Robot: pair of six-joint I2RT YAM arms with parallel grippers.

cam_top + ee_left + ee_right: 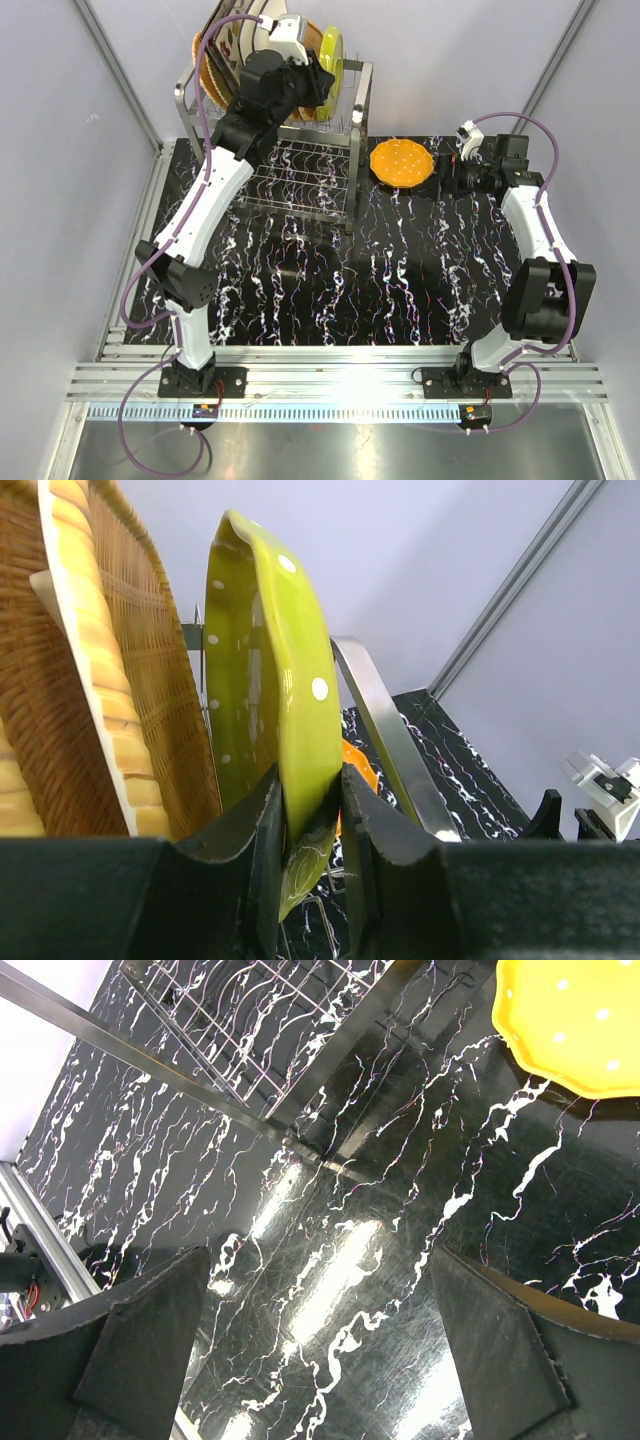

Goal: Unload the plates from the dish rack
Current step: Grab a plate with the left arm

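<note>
Fingers point(250, 865) of left gripper point(305, 845) are clamped on the rim of a green dotted plate point(270, 680), one pad per face, per wrist cam. Plate stands on edge in the top tier of the dish rack point(300, 190), which sits at approx. 11 o'clock on the table point(330, 290) in the overhead view. I can't confirm the contact from overhead: the wrist housing covers it, and only a green sliver shows at 1 o'clock of the wrist.

Wicker plate point(130, 700) stands just beside the green one, at its 9 o'clock in wrist cam, cut off by the frame edge. Touching or not: can't tell. More plates at the rack's 11 o'clock end are partly behind cable & arm, so no count is possible.

Right gripper point(320, 1360): fingers spread wide, nothing btwn them, bare table below. Orange dotted plate point(402, 162) lies flat on the table at 3 o'clock of the rack, near the right gripper but apart from it. Right wrist cam crops this plate at the top-right corner.
</note>
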